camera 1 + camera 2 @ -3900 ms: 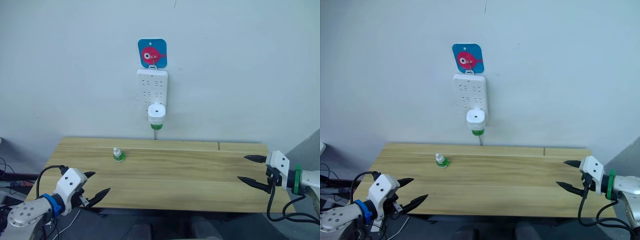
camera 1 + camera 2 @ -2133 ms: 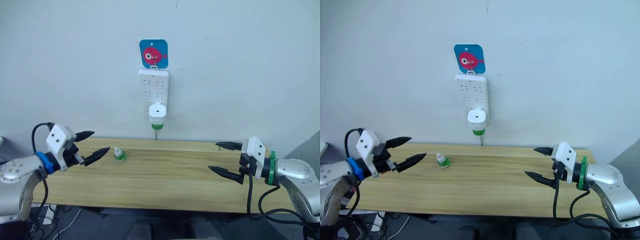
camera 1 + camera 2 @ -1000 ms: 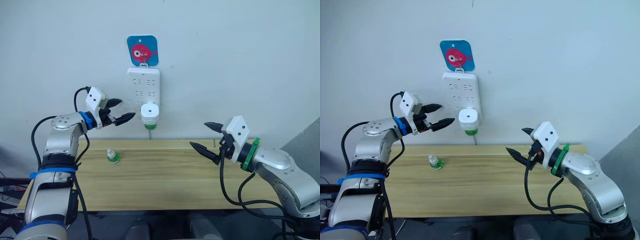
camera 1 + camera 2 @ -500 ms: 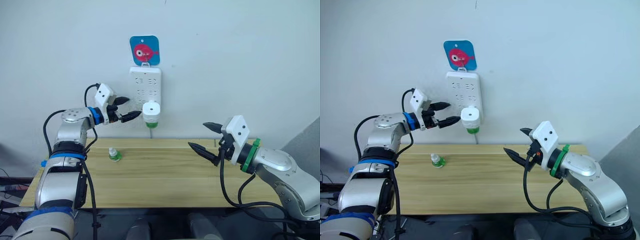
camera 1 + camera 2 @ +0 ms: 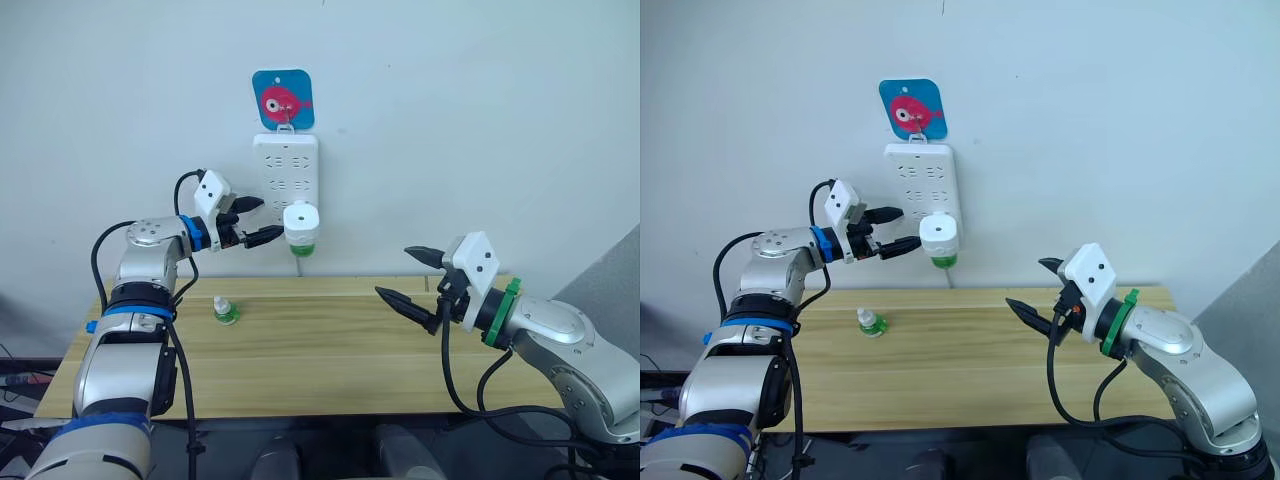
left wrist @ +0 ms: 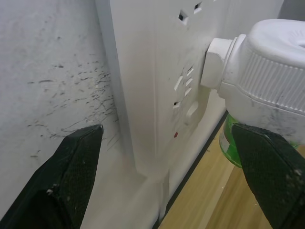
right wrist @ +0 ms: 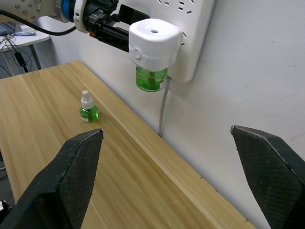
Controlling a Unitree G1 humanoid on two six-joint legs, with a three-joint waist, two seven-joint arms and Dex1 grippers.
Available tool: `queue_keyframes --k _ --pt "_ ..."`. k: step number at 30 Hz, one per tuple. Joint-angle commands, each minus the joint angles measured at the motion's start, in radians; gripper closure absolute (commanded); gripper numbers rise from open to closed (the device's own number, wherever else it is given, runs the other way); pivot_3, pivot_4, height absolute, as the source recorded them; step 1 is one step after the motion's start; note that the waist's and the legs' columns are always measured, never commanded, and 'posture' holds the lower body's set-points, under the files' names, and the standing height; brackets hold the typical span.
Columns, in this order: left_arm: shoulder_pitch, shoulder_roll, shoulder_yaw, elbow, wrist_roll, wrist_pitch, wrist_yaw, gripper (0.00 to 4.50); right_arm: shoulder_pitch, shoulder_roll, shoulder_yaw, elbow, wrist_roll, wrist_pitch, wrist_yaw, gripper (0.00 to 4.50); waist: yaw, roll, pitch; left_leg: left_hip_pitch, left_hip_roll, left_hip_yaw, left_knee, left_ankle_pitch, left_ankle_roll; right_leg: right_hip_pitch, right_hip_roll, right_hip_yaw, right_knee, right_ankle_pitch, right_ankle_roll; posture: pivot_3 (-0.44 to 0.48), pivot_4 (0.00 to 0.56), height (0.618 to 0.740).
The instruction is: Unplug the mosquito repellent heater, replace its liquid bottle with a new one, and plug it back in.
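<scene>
The white mosquito repellent heater (image 5: 301,220) is plugged into the wall power strip (image 5: 285,170), with a green liquid bottle (image 5: 301,247) screwed in under it. My left gripper (image 5: 270,218) is open just left of the heater, with its fingertips close to the heater's side and nothing between them. In the left wrist view the heater (image 6: 267,62) sits just beyond my fingers (image 6: 71,176). A second small green bottle (image 5: 225,311) with a white cap stands upright on the table. My right gripper (image 5: 392,271) hovers open over the table's right half, pointing toward the wall.
The wooden table (image 5: 330,350) stands against the white wall. A blue square hook with a pink fish (image 5: 281,100) holds the power strip. A cord (image 7: 163,107) drops from the strip behind the table's back edge.
My left gripper has moved a long way, up from the table's front edge to the heater's side. The right arm has moved up and toward the middle of the table. The view has shifted slightly.
</scene>
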Motion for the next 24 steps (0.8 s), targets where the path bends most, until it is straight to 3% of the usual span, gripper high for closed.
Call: queue_keyframes --k 1,5,6,16,24 --pt "-0.053 -0.002 0.016 -0.035 -0.027 0.032 -0.034 0.0 -0.003 -0.005 -0.036 -0.042 0.018 -0.009 -0.006 0.03 -0.001 0.0 0.002 -0.001 0.0 0.0 0.0 0.0 0.0 0.0 0.0 0.0 0.0 0.0 0.0 -0.171 0.124 0.74" --pt "-0.049 0.003 0.012 -0.085 -0.037 0.076 -0.073 0.0 0.007 -0.006 -0.036 -0.045 0.02 -0.01 -0.007 0.03 -0.007 0.0 0.006 -0.003 0.0 0.0 0.0 0.0 0.0 -0.003 0.0 0.0 0.0 0.0 0.0 -0.173 0.126 0.74" --pt "-0.049 0.003 0.013 -0.09 -0.036 0.08 -0.074 0.18 0.008 -0.006 -0.035 -0.045 0.02 -0.011 -0.007 0.01 -0.008 0.0 0.007 -0.004 0.0 0.0 0.0 0.0 0.0 -0.004 0.0 0.0 0.0 0.0 0.0 -0.173 0.126 0.74" --pt "-0.048 0.001 0.02 -0.113 -0.04 0.111 -0.082 3.02 -0.012 0.004 -0.016 -0.037 0.019 -0.015 -0.008 0.0 -0.029 0.0 0.013 -0.007 0.0 -0.001 0.0 0.0 0.0 -0.007 0.0 0.0 0.0 0.0 0.0 -0.174 0.12 0.74" --pt "-0.016 0.008 0.021 -0.193 -0.057 0.172 -0.088 3.17 -0.111 0.112 0.054 -0.005 0.016 -0.001 -0.074 0.0 -0.031 -0.001 0.014 -0.008 0.0 -0.001 0.002 0.0 0.0 -0.006 0.0 0.0 0.001 0.001 0.001 -0.176 0.118 0.74"
